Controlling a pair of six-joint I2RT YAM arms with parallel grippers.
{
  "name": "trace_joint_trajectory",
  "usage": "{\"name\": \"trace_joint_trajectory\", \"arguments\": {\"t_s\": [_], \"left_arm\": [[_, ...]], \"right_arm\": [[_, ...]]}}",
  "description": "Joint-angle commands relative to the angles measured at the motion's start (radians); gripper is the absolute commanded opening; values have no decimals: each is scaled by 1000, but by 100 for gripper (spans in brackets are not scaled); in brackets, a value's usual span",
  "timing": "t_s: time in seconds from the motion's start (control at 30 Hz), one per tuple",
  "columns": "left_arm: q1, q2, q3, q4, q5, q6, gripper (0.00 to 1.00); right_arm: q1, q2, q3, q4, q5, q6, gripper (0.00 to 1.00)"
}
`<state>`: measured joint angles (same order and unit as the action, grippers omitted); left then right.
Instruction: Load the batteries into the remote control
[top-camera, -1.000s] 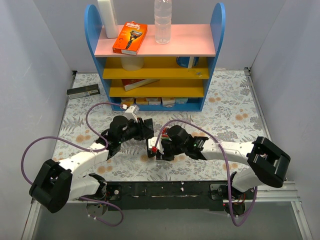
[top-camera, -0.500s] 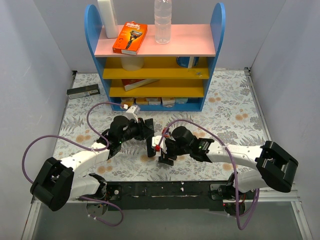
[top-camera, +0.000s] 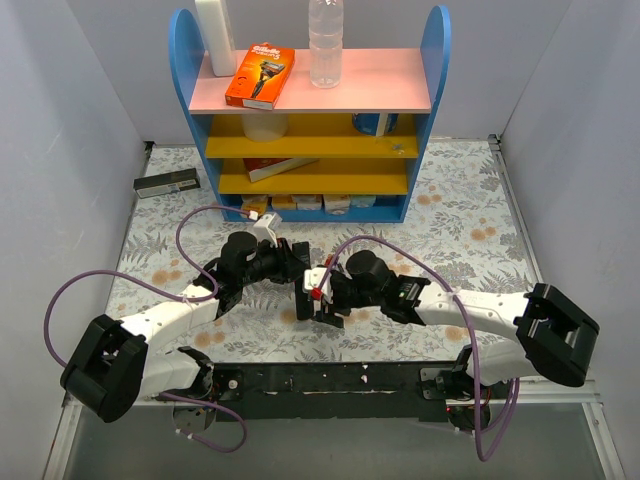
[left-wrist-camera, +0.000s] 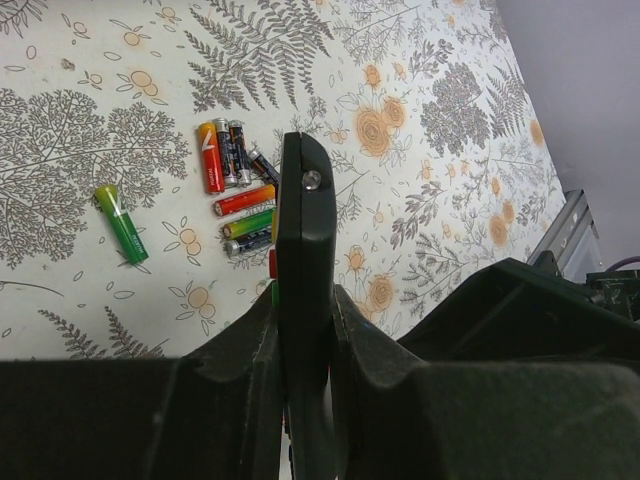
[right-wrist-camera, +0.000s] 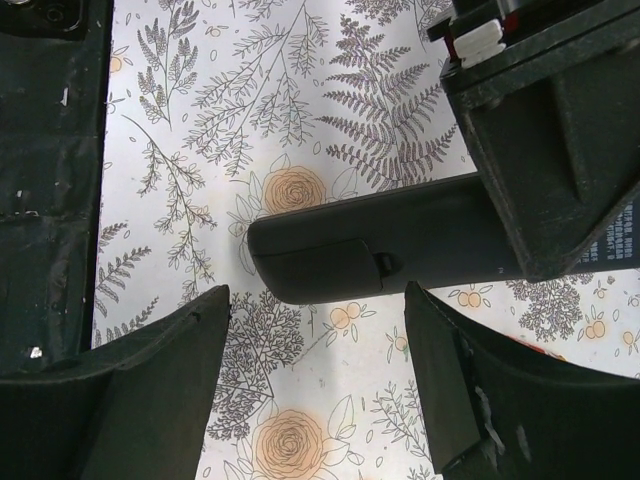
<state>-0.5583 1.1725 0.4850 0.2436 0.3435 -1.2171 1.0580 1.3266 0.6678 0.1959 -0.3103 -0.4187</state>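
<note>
My left gripper (top-camera: 297, 265) is shut on the remote control (top-camera: 306, 297), a slim black bar. In the left wrist view the gripper (left-wrist-camera: 304, 300) clamps the remote (left-wrist-camera: 305, 210) edge on, with the far end sticking out. Several red, green and dark batteries (left-wrist-camera: 236, 190) lie on the table beyond it, and a thin green one (left-wrist-camera: 122, 224) lies apart to the left. In the right wrist view the remote's back (right-wrist-camera: 380, 250) shows a closed battery cover. My right gripper (right-wrist-camera: 320, 385) is open and empty just below it, also seen from the top (top-camera: 323, 303).
A blue shelf unit (top-camera: 185, 60) stands at the back with an orange box (top-camera: 259, 75) and a clear bottle (top-camera: 325, 40) on top. A dark flat oblong box (top-camera: 166, 182) lies at the back left. Grey walls close in both sides.
My right gripper has shifted a little around the remote's free end and sits close beside it. My left gripper still holds the remote in about the same place.
</note>
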Motion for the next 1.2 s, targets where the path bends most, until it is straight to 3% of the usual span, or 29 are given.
{"name": "trace_joint_trajectory", "arguments": {"t_s": [0.0, 1.0, 1.17], "left_arm": [[5, -33, 41, 10, 35, -21, 0], [3, -43, 89, 31, 68, -102, 0], [5, -54, 95, 29, 65, -88, 0]], "right_arm": [[3, 13, 39, 60, -6, -9, 77], [3, 102, 72, -18, -105, -26, 67], [3, 128, 65, -38, -113, -35, 59]]}}
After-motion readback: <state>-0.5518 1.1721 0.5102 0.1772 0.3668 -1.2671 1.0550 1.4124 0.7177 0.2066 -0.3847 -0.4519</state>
